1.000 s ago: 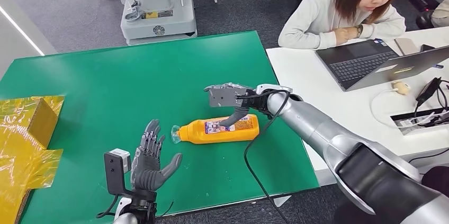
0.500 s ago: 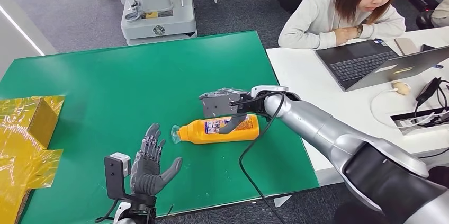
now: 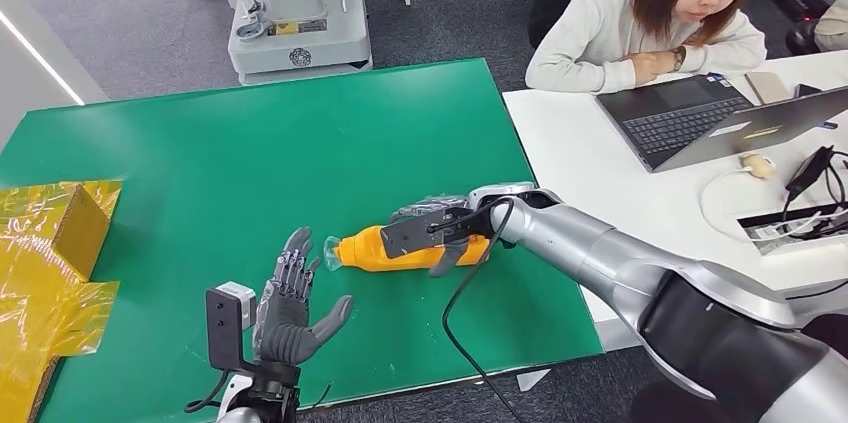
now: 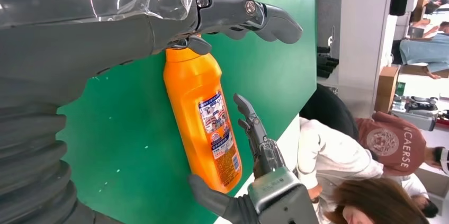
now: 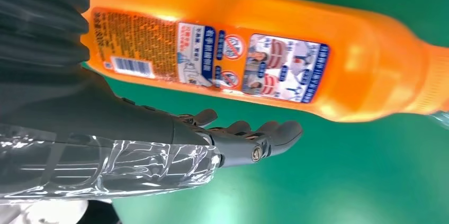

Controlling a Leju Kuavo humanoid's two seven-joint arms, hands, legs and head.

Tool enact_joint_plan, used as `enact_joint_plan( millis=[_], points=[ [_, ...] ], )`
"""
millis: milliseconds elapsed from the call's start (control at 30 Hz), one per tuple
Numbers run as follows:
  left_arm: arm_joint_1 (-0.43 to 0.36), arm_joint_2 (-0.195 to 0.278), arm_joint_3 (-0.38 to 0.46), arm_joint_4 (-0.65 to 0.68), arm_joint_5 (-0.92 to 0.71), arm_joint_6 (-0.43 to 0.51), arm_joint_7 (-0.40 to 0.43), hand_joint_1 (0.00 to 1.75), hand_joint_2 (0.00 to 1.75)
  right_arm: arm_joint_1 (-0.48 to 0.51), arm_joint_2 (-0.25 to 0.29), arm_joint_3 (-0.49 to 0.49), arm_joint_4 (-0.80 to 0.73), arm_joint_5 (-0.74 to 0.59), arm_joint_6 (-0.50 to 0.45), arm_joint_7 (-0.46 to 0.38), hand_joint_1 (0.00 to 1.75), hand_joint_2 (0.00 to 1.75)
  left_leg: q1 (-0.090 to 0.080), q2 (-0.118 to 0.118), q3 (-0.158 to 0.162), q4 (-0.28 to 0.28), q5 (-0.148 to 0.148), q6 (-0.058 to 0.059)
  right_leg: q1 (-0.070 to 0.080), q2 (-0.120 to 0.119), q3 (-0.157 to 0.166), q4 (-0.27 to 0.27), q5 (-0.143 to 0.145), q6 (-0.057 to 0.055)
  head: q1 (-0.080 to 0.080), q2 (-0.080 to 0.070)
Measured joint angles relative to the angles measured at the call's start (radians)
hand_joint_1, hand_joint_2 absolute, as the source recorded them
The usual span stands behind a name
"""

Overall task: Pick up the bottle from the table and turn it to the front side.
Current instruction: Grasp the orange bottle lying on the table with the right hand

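Observation:
An orange bottle (image 3: 366,251) lies on its side on the green table (image 3: 250,153), clear cap (image 3: 331,252) toward my left hand, a printed label with a barcode facing up. My right hand (image 3: 432,232) hangs low over the bottle's body, thumb on one side and fingers stretched along the other, not closed around it. In the right wrist view the fingers (image 5: 249,140) lie beside the bottle (image 5: 265,49) with green table between. My left hand (image 3: 290,305) is open, fingers spread, just short of the cap. The left wrist view shows the bottle (image 4: 204,123) and the right hand (image 4: 262,176) straddling its base.
A yellow foil-wrapped box (image 3: 50,243) sits at the table's left edge. To the right stands a white desk (image 3: 600,163) with a laptop (image 3: 700,118), where a person (image 3: 650,13) sits. A black cable (image 3: 460,313) hangs from my right arm. A grey machine base (image 3: 300,33) stands beyond the table.
My right hand has come down and toward me, from above and behind the bottle to straddling its body. The left hand has edged slightly right. The bottle has not moved.

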Motion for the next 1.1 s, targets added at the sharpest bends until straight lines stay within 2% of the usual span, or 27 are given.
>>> enact_joint_plan(
  millis=[467, 933, 1100],
  points=[
    [0.033, 0.002, 0.002, -0.019, 0.018, 0.024, -0.014, 0.0, 1.75, -0.078, 0.024, 0.124, 0.098, 0.153, -0.044, -0.011, 0.0, 1.75, 0.0, 0.0, 0.0, 0.0, 0.0, 0.0, 0.0, 0.0, 0.0, 0.001, 0.0, 0.0, 0.0, 0.0],
    [0.036, 0.002, 0.003, -0.02, 0.018, 0.025, -0.015, 0.0, 1.75, -0.093, 0.024, 0.179, 0.102, 0.18, -0.051, 0.001, 0.0, 1.75, 0.0, 0.0, 0.0, 0.0, 0.0, 0.0, 0.0, 0.0, 0.0, 0.001, 0.0, 0.0, 0.0, 0.0],
    [0.042, 0.002, 0.003, -0.02, 0.017, 0.024, -0.015, 0.0, 1.75, -0.097, 0.024, 0.199, 0.104, 0.191, -0.023, 0.007, 0.0, 1.75, 0.0, 0.0, 0.0, 0.0, 0.0, 0.0, 0.0, 0.0, -0.001, 0.001, 0.0, 0.0, 0.0, 0.0]
  ],
)
